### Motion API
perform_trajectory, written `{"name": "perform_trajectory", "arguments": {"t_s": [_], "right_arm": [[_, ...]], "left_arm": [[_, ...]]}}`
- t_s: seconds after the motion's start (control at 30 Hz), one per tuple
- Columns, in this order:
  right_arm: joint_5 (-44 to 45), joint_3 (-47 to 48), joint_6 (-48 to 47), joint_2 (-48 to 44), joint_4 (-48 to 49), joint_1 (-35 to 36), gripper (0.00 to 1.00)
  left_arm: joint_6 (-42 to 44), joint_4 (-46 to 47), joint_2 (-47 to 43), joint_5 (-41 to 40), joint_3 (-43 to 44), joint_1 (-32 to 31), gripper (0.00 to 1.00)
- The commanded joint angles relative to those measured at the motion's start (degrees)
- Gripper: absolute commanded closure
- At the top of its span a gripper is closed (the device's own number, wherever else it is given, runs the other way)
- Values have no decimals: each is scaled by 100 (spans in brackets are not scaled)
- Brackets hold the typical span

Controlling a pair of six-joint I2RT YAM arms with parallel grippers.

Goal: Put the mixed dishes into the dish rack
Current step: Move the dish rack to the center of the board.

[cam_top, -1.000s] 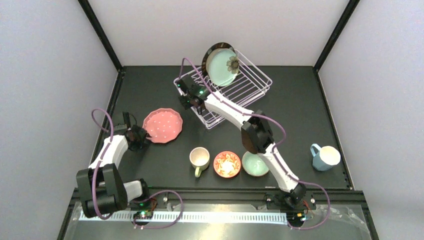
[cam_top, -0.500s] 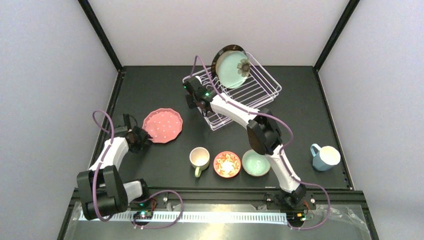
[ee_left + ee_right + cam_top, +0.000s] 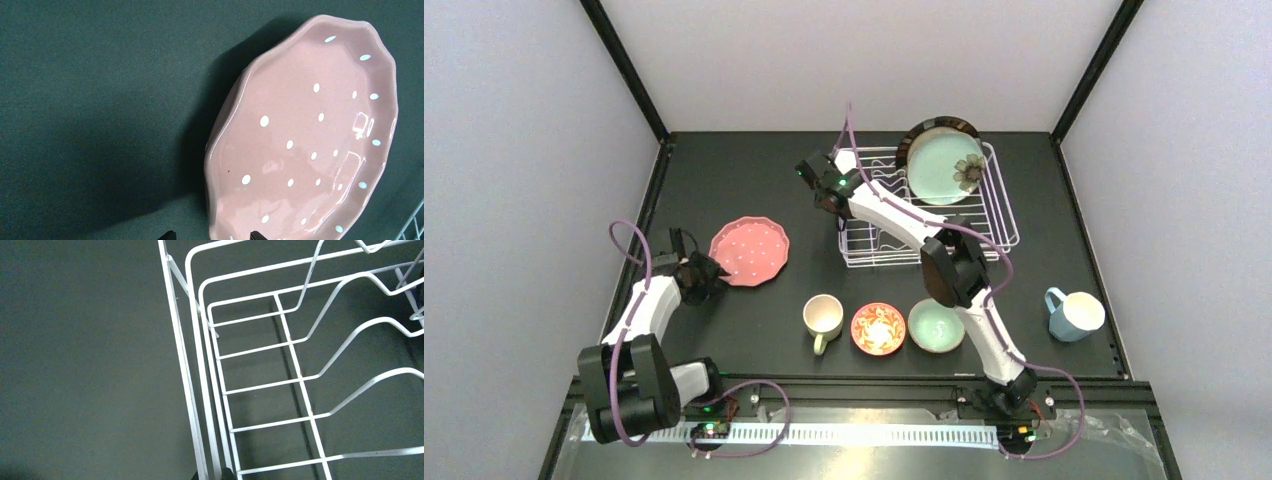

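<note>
The white wire dish rack stands at the back centre, holding the teal flower plate upright with a dark-rimmed plate behind it. My right gripper is at the rack's left side. In the right wrist view the gripper is shut on the rim wire. The pink dotted plate lies flat at the left. My left gripper stands open at its near-left edge. In the left wrist view the plate's rim sits between the spread tips of the gripper.
A cream mug, a red-orange bowl and a mint bowl stand in a row near the front. A blue mug sits at the right. Black frame posts rise at both back corners.
The rack, held by my right gripper, has swung and slid to the right, ending square to the table, with the plates carried along. The left arm has barely moved.
</note>
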Motion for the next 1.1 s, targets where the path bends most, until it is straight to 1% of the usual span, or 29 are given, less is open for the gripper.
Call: {"name": "perform_trajectory", "arguments": {"t_s": [0.0,0.07,0.17,0.2,0.27,0.3,0.33,0.37,0.4,0.5,0.67,0.83,1.07], "right_arm": [[302,-28,1259,216,-358,-310,100],[262,-111,1108,212,-210,-377,100],[275,45,727,294,-97,-394,100],[296,150,618,330,-111,-389,97],[389,317,472,377,-211,-386,85],[432,341,384,367,-210,-386,75],[464,336,320,344,-213,-384,60],[495,319,271,320,-204,-385,47],[503,298,218,284,-174,-386,42],[514,235,87,177,-100,-386,35],[552,222,-242,-58,67,-373,32],[754,240,-654,-379,198,-288,30],[805,435,-1544,-562,475,-2,30]], "left_arm": [[79,90,10,78,-28,36,16],[84,90,65,61,-25,37,16],[88,101,102,43,-37,39,16],[93,105,113,29,-36,43,16],[95,103,134,-1,-41,39,16],[89,112,145,-10,-53,35,16],[74,122,150,-10,-62,39,16],[59,137,162,-12,-76,39,16],[41,151,168,-12,-88,32,16],[18,153,156,-22,-117,38,16],[-14,100,29,-71,-204,36,16],[-65,90,-57,-86,-283,38,16],[-130,116,-94,-161,-327,35,16]]}}
